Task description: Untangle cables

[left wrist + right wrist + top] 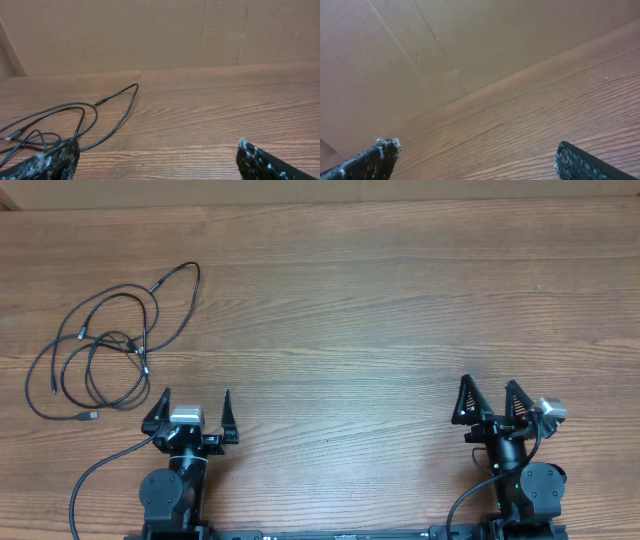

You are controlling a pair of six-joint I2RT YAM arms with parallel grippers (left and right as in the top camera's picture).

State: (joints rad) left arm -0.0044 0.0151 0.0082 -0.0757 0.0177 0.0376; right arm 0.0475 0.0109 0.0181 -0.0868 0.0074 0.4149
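Matt wood-grain table (400, 300); smooth black cables (133, 342) (silvery metal plugs (88, 416))

Two claws, left claw (195, 394) and right claw (490, 381); one tangle of cables (143, 350), strands uncountable.

Black, silver-tipped cables (135, 342) lie at 10 o'clock on a reddish-brown table (350, 310) with streaky wood grain; the wall (150, 35) is plain tan cardboard.

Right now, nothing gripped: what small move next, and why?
Probably ease the left gripper forward and to its left, toward the cables: they lie tangled just ahead of it, untouched; its jaws stand open, and the right gripper, also open, sits far off.
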